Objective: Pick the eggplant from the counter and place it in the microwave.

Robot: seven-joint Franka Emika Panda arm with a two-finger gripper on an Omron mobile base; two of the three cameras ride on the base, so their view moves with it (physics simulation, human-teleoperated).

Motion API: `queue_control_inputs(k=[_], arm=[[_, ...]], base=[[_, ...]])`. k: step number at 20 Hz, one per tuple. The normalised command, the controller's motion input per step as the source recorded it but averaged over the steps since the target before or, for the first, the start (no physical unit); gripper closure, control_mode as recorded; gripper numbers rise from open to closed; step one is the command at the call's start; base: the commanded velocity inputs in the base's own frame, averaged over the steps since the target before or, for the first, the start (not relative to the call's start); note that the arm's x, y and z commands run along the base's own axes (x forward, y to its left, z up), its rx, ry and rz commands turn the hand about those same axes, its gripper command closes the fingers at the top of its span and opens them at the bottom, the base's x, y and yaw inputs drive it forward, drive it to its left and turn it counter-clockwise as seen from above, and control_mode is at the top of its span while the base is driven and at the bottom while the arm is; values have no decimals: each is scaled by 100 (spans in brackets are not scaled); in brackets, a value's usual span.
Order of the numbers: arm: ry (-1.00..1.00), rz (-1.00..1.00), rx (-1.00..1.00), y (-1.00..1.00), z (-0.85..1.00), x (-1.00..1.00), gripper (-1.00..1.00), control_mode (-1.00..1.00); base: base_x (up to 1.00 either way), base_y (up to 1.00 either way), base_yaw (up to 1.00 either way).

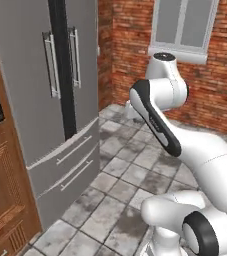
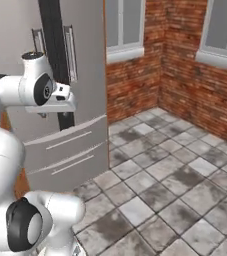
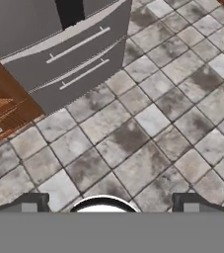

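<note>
Well apart stand the two dark finger tips of the gripper at the lower edge of the hand view, so the jaws are wide open and there is nothing between them. Under them lies only the tiled floor, made of square grey stone tiles, some pale and some with dark stains, with thin dark joints between them.

Further out from the fingers, the floor meets the grey refrigerator. Its two lower drawers have long thin bar handles and reach down almost to the tiles. In the left base view the refrigerator is tall, with two upper doors, a dark gap between them, and two upright bar handles beside this gap. To the left of the refrigerator, touching it, is a brown wooden cabinet with carved panels; a dark panel sits in its upper part at the edge of the picture.

To the right of the refrigerator a red brick wall runs back to a corner and then goes on along the far side of the room. Windows with pale grey frames are set in the brick, each with a light sill.

The white arm bends high in front of the refrigerator. I cannot tell where the eggplant is.
</note>
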Motion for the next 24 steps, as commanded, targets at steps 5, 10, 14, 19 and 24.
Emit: queue_control_inputs(k=[5,10,14,19,24], arm=[[0,0,0,0,0,0,-100,100],[0,0,0,0,0,0,-100,100],[0,0,0,0,0,0,-100,100],[0,0,0,0,0,0,-100,100],[0,0,0,0,0,0,-100,100]], base=[[0,23,-98],[0,22,-99],[0,22,-99],[0,20,-99],[0,18,-100]])
